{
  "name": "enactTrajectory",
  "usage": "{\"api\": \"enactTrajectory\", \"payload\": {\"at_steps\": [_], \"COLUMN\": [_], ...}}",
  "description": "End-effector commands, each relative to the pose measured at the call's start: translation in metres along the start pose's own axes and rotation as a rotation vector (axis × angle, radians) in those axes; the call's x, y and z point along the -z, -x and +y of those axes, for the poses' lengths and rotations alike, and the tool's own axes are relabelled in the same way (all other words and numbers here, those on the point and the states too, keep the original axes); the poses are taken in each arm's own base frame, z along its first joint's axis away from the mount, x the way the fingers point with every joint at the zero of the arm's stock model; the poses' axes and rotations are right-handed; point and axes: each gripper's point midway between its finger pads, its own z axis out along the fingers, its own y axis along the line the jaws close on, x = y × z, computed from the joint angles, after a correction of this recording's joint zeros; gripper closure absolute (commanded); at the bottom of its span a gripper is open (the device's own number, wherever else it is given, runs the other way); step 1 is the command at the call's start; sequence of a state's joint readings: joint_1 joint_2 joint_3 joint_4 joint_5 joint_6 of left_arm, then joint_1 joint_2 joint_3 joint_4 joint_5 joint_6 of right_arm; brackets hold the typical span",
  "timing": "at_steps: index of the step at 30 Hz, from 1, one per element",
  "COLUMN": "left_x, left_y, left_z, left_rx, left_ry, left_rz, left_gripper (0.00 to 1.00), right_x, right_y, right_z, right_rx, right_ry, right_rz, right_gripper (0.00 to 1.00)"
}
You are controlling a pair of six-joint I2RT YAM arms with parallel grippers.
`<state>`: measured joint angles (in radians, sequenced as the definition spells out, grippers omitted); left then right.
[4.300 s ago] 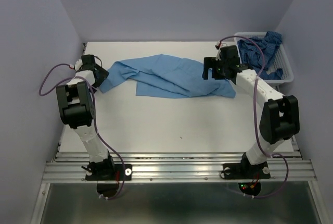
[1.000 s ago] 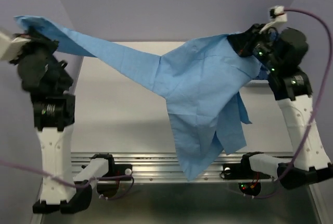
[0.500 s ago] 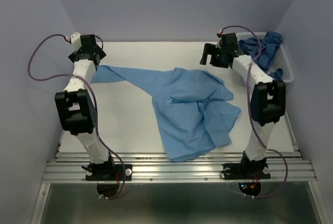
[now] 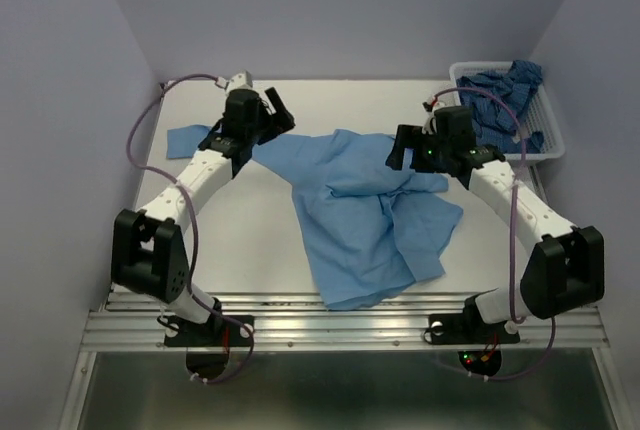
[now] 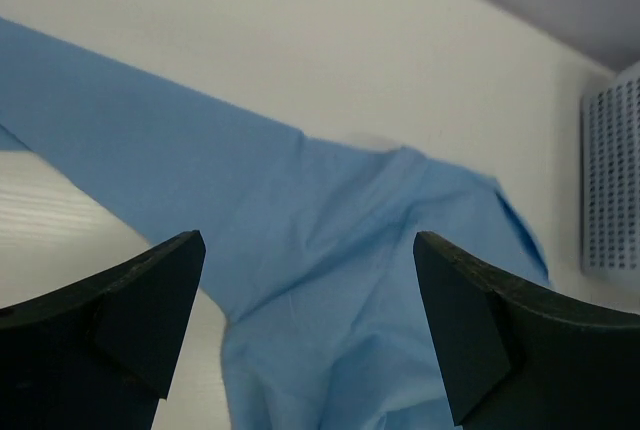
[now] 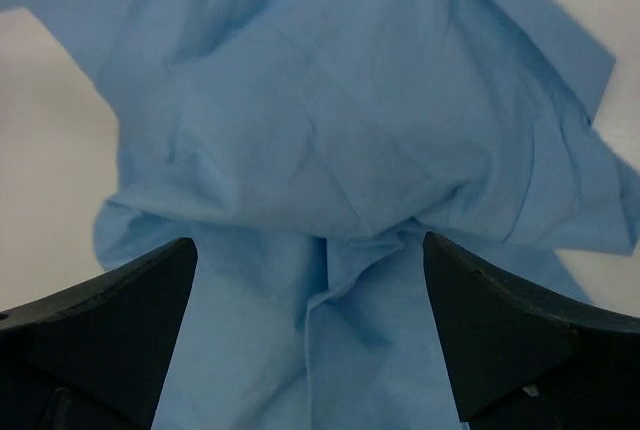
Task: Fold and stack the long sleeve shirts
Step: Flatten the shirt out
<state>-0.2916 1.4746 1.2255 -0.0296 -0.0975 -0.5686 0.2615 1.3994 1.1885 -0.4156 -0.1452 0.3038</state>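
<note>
Bare tabletop (image 4: 225, 235) left of the light-blue shirt (image 4: 370, 215) gives you open passage. The white basket (image 4: 552, 145) blocks the far-right corner, walls (image 4: 330, 10) close three sides, and the sleeve (image 4: 190, 138) crosses the far left.

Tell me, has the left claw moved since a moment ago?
Yes. The left gripper has swung right, nearer the white basket, and hangs open above the light blue shirt.
</note>
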Motion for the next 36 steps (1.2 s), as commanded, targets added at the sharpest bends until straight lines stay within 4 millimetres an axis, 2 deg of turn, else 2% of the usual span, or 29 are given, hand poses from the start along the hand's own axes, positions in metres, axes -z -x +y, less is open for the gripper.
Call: {"api": "enactTrajectory", "payload": {"at_steps": [1, 3, 4, 5, 7, 8, 9, 10, 11, 12, 13, 14, 15, 16, 17, 19, 20, 21, 22, 23, 26, 27, 28, 31, 32, 33, 35, 36], "left_x": [-0.012, -0.009, -0.002, 0.007, 0.023, 0.037, 0.052, 0.064, 0.074, 0.096, 0.109, 0.122, 0.145, 0.155, 0.168, 0.194, 0.204, 0.213, 0.228, 0.233, 0.246, 0.246, 0.247, 0.242, 0.236, 0.230, 0.223, 0.218], "left_y": [-0.098, -0.131, -0.149, -0.164, -0.181, -0.204, -0.202, -0.208, -0.213, -0.222, -0.229, -0.246, -0.263, -0.262, -0.276, -0.302, -0.313, -0.323, -0.335, -0.341, -0.354, -0.358, -0.362, -0.376, -0.374, -0.379, -0.379, -0.386], "left_z": [-0.021, -0.023, -0.031, -0.027, -0.027, -0.019, -0.024, -0.022, -0.017, -0.015, -0.011, 0.004, 0.007, -0.004, 0.007, 0.009, 0.010, 0.014, 0.014, 0.015, 0.010, 0.008, 0.010, 0.017, 0.010, 0.012, -0.004, -0.003], "left_rx": [-0.023, -0.029, -0.029, -0.005, 0.008, 0.000, 0.014, 0.037, 0.049, 0.053, 0.092, 0.104, 0.145, 0.172, 0.186, 0.190, 0.193, 0.211, 0.187, 0.191, 0.152, 0.136, 0.121, 0.070, 0.058, 0.031, -0.003, -0.027], "left_ry": [-0.109, -0.113, -0.140, -0.127, -0.125, -0.106, -0.127, -0.118, -0.099, -0.108, -0.083, -0.051, -0.059, -0.094, -0.090, -0.099, -0.102, -0.082, -0.086, -0.070, -0.077, -0.066, -0.056, -0.002, -0.014, 0.002, -0.045, -0.029], "left_rz": [0.270, 0.351, 0.399, 0.434, 0.466, 0.506, 0.497, 0.516, 0.522, 0.537, 0.557, 0.592, 0.640, 0.651, 0.683, 0.771, 0.813, 0.846, 0.896, 0.918, 0.958, 0.969, 0.984, 1.000, 0.974, 0.970, 0.962, 0.971], "left_gripper": [0.01, 0.01, 0.01, 0.01, 0.01, 0.01, 0.01, 0.01, 0.01, 0.01, 0.01, 0.01, 0.01, 0.01, 0.01, 0.01, 0.01, 0.01, 0.01, 0.01, 0.01, 0.01, 0.01, 0.01, 0.02, 0.04, 0.18, 0.24], "right_x": [-0.018, -0.024, -0.025, -0.025, -0.035, -0.039, -0.044, -0.051, -0.065, -0.070, -0.086, -0.094, -0.109, -0.106, -0.123, -0.137, -0.141, -0.154, -0.160, -0.164, -0.181, -0.184, -0.189, -0.193, -0.196, -0.197, -0.202, -0.203], "right_y": [-0.053, -0.051, -0.046, -0.032, -0.025, -0.018, 0.000, 0.007, 0.004, 0.018, 0.011, 0.012, 0.015, 0.027, 0.017, 0.017, 0.027, 0.017, 0.015, 0.023, 0.012, 0.015, 0.008, 0.002, -0.001, -0.004, -0.009, -0.011], "right_z": [-0.037, -0.051, -0.056, -0.060, -0.065, -0.064, -0.051, -0.045, -0.045, -0.038, -0.039, -0.037, -0.038, -0.033, -0.039, -0.039, -0.035, -0.038, -0.038, -0.035, -0.039, -0.039, -0.042, -0.040, -0.041, -0.041, -0.044, -0.045], "right_rx": [-0.016, 0.064, 0.087, 0.126, 0.142, 0.145, 0.172, 0.182, 0.188, 0.194, 0.197, 0.205, 0.223, 0.233, 0.240, 0.261, 0.268, 0.274, 0.272, 0.274, 0.269, 0.270, 0.267, 0.262, 0.260, 0.259, 0.256, 0.256], "right_ry": [-0.146, -0.202, -0.233, -0.261, -0.288, -0.286, -0.231, -0.199, -0.185, -0.165, -0.150, -0.135, -0.130, -0.121, -0.125, -0.111, -0.099, -0.087, -0.081, -0.074, -0.068, -0.070, -0.074, -0.054, -0.049, -0.043, -0.050, -0.054], "right_rz": [0.130, 0.138, 0.130, 0.106, 0.104, 0.092, 0.066, 0.057, 0.078, 0.054, 0.087, 0.093, 0.109, 0.087, 0.125, 0.149, 0.138, 0.171, 0.182, 0.168, 0.204, 0.198, 0.220, 0.235, 0.240, 0.244, 0.255, 0.259], "right_gripper": [0.00, 0.00, 0.00, 0.00, 0.00, 0.00, 0.00, 0.00, 0.00, 0.00, 0.00, 0.00, 0.00, 0.00, 0.00, 0.00, 0.00, 0.00, 0.00, 0.00, 0.00, 0.00, 0.00, 0.00, 0.00, 0.00, 0.00, 0.00]}}
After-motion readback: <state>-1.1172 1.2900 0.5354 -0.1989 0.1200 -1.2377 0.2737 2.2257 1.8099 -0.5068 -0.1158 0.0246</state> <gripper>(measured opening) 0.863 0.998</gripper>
